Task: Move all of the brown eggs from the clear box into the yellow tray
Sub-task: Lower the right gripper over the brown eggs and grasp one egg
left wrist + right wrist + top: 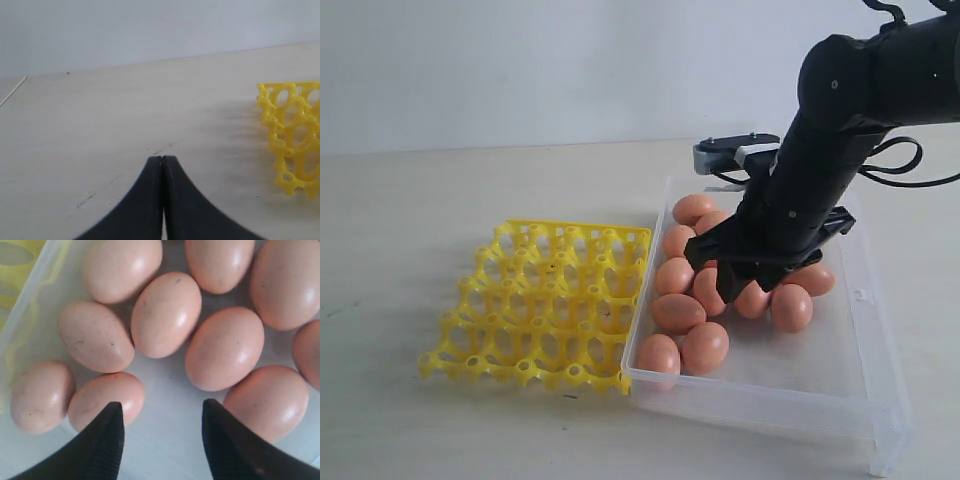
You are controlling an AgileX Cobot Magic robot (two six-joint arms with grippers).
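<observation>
Right arm (840, 130): matte black, thick rounded links, bulbous joint housing dotted with small pale screws (833, 84). Thin black cables (905, 170) loop off its side. A grey-and-white block (735, 152) with a black top is mounted by the wrist. Gripper body (770, 245) is black and angular, with flat-faced brackets. Right fingers (102, 440): black, matte, slightly grainy, horn-shaped, tapering to blunt tips. Left fingers (142, 200): same black, smooth, wide flared bases narrowing to thin tips.
</observation>
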